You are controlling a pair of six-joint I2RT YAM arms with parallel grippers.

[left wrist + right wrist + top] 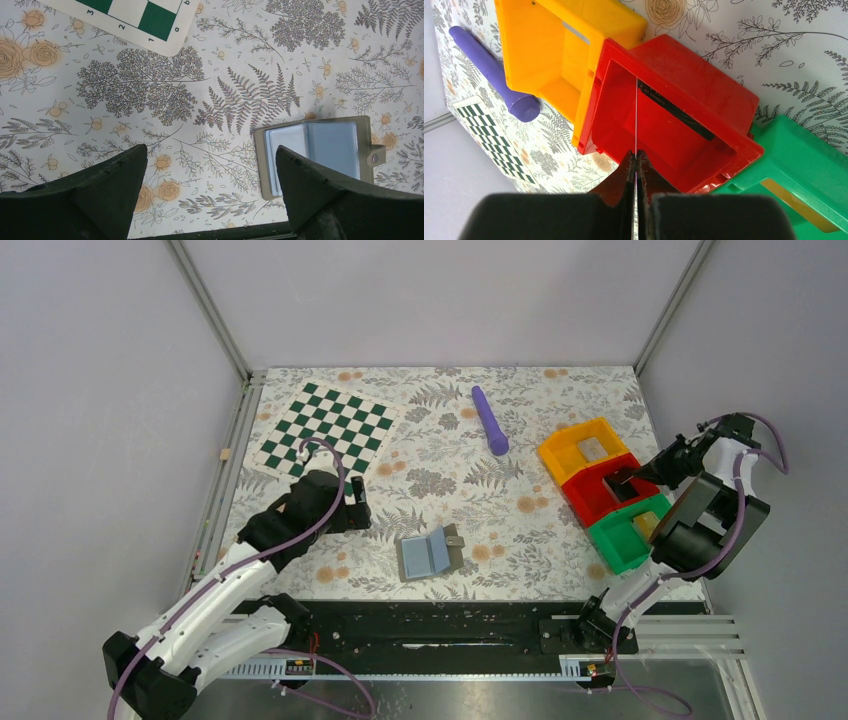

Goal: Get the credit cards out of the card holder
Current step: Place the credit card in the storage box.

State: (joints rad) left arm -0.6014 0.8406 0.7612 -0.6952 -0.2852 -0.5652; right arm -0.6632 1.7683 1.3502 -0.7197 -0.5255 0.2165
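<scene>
The grey card holder [430, 553] lies open on the floral cloth, its light blue inner faces up; it also shows in the left wrist view [330, 145]. My left gripper [358, 502] is open and empty [211, 150], hovering left of the holder and apart from it. My right gripper [648, 472] is shut [636, 152] on a thin credit card seen edge-on [636, 115], held over the red bin [624, 120]. In the top view the held card looks dark [622, 480]. Another dark card [676, 111] leans inside the red bin.
A yellow bin [570, 440], the red bin [590, 502] and a green bin [615, 545] stand in a row at the right; yellow and green each hold a card. A purple cylinder [490, 420] lies at the back. A green chessboard [325, 430] lies at the back left.
</scene>
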